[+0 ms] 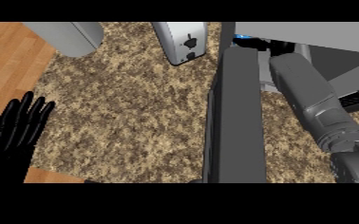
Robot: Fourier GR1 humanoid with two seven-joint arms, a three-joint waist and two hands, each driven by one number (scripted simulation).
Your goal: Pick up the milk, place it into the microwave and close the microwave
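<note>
so i'm in the placing step right now. my right forearm (312, 102) is reaching past the open microwave door (237, 118) into the microwave (298, 33) at the counter's far right corner. my right hand is buried inside, so i can't tell what its fingers are doing. i'm only catching a bit of blue (245, 38) at the opening, probably the milk, not sure. my left hand (22, 123) is resting at the counter's (126, 109) left edge, fingers straight and relaxed, holding nothing. a toaster (182, 42) is sitting at the far edge. next i'm guessing: let go, back out, swing the door shut.
</note>
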